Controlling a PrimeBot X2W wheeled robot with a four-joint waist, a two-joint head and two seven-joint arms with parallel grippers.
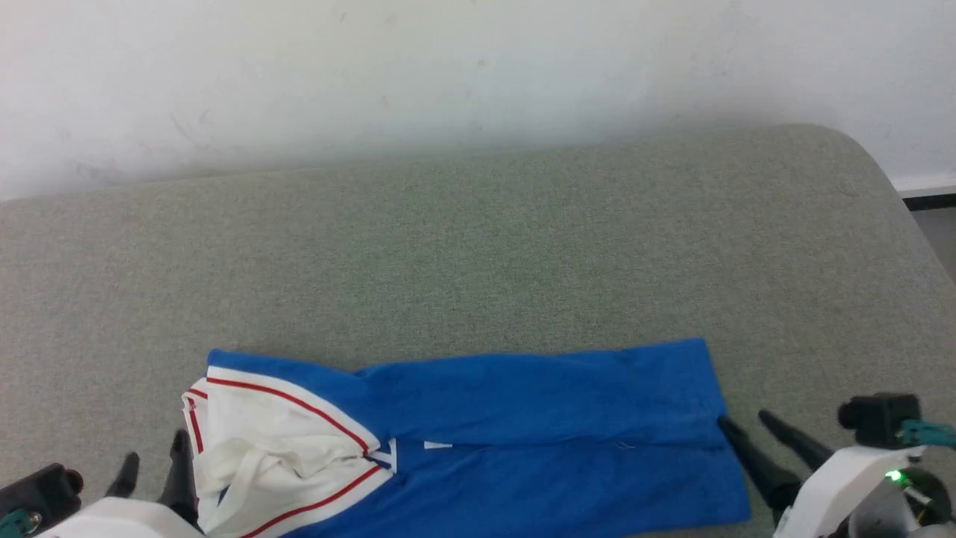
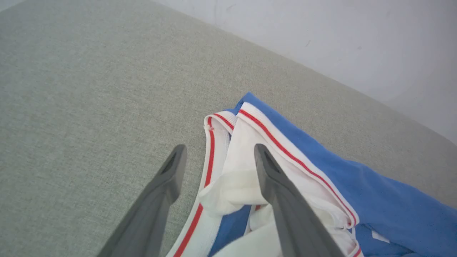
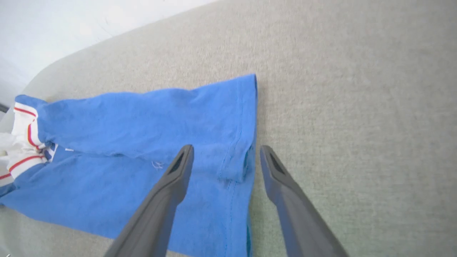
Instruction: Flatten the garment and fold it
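Left hand (image 1: 155,452) is spread wide and empty, fingers straddling the white, red-striped end of the garment (image 1: 538,403). Right hand (image 1: 743,420) is also wide and empty, straddling the blue hem. I see the garment lying folded lengthwise between both hands on the grey padded surface (image 1: 478,246).

Grey-green fabric pad (image 1: 478,246) is spanning the head view, its corner rounding off at 2 o'clock. Scuffed white wall (image 1: 448,67) is running behind at 12. Dark baseboard (image 1: 927,200) and grey floor (image 1: 939,239) are showing at 3. Light is falling evenly.
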